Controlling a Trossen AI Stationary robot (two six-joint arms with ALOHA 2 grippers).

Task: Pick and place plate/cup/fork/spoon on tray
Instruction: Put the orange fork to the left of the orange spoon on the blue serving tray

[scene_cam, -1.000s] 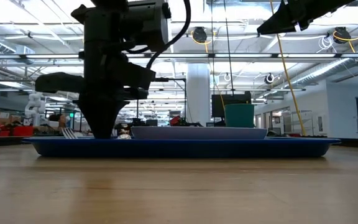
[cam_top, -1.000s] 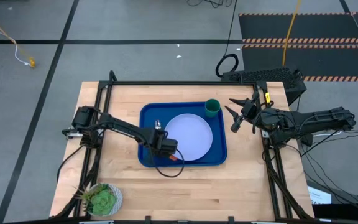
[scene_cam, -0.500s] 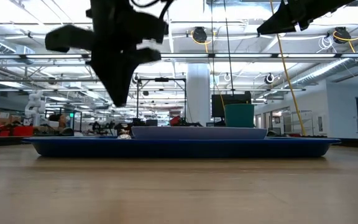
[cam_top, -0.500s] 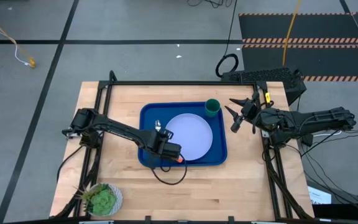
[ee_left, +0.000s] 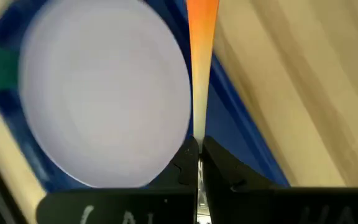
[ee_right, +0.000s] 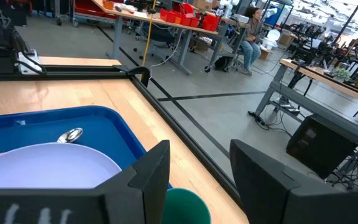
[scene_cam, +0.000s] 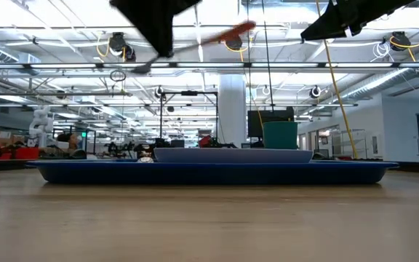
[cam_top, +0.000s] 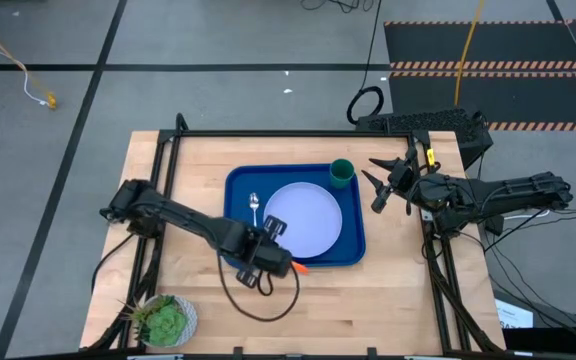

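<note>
Blue tray (cam_top: pixel 236 186) holding plate (cam_top: pixel 303 218), cup (cam_top: pixel 341 172), spoon (cam_top: pixel 254 207), left gripper (ee_left: pixel 199 163) jaws clamping fork (ee_left: pixel 201 37) above tray's near edge, right gripper (cam_top: pixel 379 186) jaws spread, empty.

Lavender-white plate (cam_top: pixel 303 218), green cup (cam_top: pixel 341 172), spoon (cam_top: pixel 254 205) on blue tray (cam_top: pixel 353 245); orange-handled fork (cam_top: pixel 296 266) aloft.

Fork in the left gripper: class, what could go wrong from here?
1. The left gripper pinches the fork at its thin neck, with the handle tilted, so it may swivel or slip.
2. It hangs high over the tray's near rim. Dropped here, it could bounce onto the table.
The right gripper waits beside the tray.
</note>
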